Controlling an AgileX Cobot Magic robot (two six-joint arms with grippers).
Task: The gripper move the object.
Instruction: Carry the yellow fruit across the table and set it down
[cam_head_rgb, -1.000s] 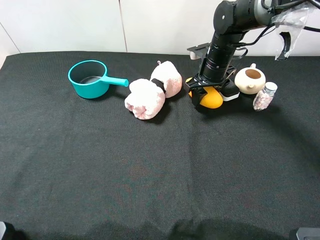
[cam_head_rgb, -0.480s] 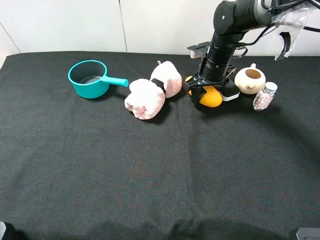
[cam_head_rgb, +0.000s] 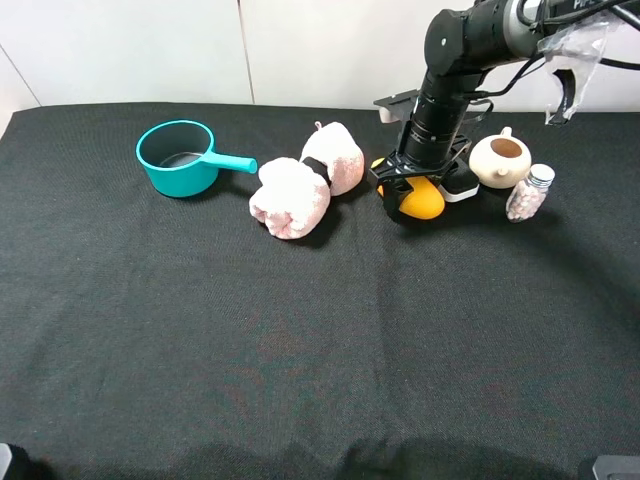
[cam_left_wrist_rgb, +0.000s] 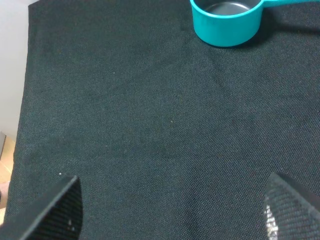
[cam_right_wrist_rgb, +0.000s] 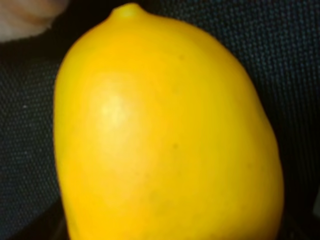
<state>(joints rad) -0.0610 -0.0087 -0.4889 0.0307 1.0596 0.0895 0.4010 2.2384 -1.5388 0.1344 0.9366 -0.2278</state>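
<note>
The black fingers (cam_head_rgb: 391, 192) of the right gripper (cam_head_rgb: 408, 195) are clamped tight on either side of the yellow fruit (cam_head_rgb: 425, 200), which sits low toward the back of the black cloth (cam_head_rgb: 300, 350), just right of centre. Whether it rests on the fabric or hangs just clear of it cannot be told. In the right wrist view the fruit's smooth skin fills nearly the whole frame, its nub end pointing away from the camera, and the fingers themselves are out of sight there. Just behind the fruit lies a white-and-black block (cam_head_rgb: 462, 185), with a cream teapot (cam_head_rgb: 500, 160) and a small stoppered jar (cam_head_rgb: 527, 193) beside it. Two pink plush rolls (cam_head_rgb: 290, 197) lie close on the other side, and a teal saucepan (cam_head_rgb: 178, 157) stands farther off. The left gripper (cam_left_wrist_rgb: 172, 212) hovers over bare cloth with its fingertips spread wide and nothing between them, the saucepan visible ahead of it. The grasp looks complete, and the release appears to be at hand. The next move is likely to open the right gripper and release the fruit, which is hemmed in by the block and the nearer plush roll. A rounded, slick fruit could also twist in the grip if swung quickly.
</note>
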